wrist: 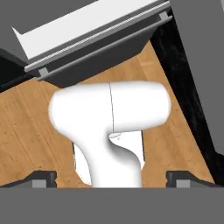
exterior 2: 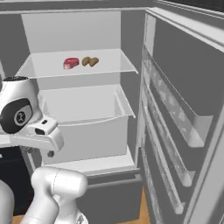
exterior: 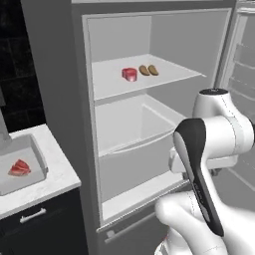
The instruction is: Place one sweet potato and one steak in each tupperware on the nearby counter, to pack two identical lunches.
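Observation:
On the upper fridge shelf lie a red steak (exterior: 129,74) (exterior 2: 71,63) and two brown sweet potatoes (exterior: 144,70) (exterior: 153,70) (exterior 2: 86,61) (exterior 2: 93,61), side by side. At the left, a grey tupperware (exterior: 41,155) sits on the white marble counter (exterior: 57,175) and holds another steak (exterior: 19,168). My arm is folded low in front of the fridge. In the hand view my gripper (wrist: 111,180) points down at the wooden floor, open, with its fingertips (wrist: 43,179) far apart and nothing between them.
The fridge stands open, with a white drawer (exterior: 134,134) under the shelf. Its door (exterior 2: 183,109), lined with clear racks, swings out at the right. A dark cabinet with a silver handle (exterior: 32,215) sits below the counter.

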Available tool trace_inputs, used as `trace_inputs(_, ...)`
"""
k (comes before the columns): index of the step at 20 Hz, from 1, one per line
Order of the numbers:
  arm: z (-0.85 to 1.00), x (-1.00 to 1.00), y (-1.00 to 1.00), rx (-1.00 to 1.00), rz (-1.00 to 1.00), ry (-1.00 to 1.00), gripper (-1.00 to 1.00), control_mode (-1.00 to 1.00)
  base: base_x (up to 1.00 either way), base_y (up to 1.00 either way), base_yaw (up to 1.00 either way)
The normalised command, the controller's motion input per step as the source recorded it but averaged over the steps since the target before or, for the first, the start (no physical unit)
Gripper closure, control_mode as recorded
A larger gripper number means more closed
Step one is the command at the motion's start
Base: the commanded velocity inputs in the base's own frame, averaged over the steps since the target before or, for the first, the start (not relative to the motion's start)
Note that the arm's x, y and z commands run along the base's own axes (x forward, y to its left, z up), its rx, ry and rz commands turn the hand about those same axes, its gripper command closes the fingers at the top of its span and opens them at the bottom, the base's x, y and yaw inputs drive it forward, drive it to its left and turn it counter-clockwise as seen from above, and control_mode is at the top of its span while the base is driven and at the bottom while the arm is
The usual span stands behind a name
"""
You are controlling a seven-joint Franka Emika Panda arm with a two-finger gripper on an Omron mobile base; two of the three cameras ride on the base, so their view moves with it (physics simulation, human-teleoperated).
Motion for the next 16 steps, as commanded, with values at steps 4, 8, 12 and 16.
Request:
trace_inputs(4,0.00,0.00,0.00,0.00,0.00,0.00,-1.00,1.00,0.44,-0.16,0.20)
trace_inputs(8,0.00,0.00,0.00,0.00,0.00,0.00,-1.00,1.00,-0.30,-0.29,0.16)
trace_inputs(12,0.00,0.00,0.00,0.00,0.00,0.00,-1.00,1.00,0.09,-0.10,0.23)
trace_inputs(16,0.00,0.00,0.00,0.00,0.00,0.00,-1.00,1.00,0.30,-0.03,0.22)
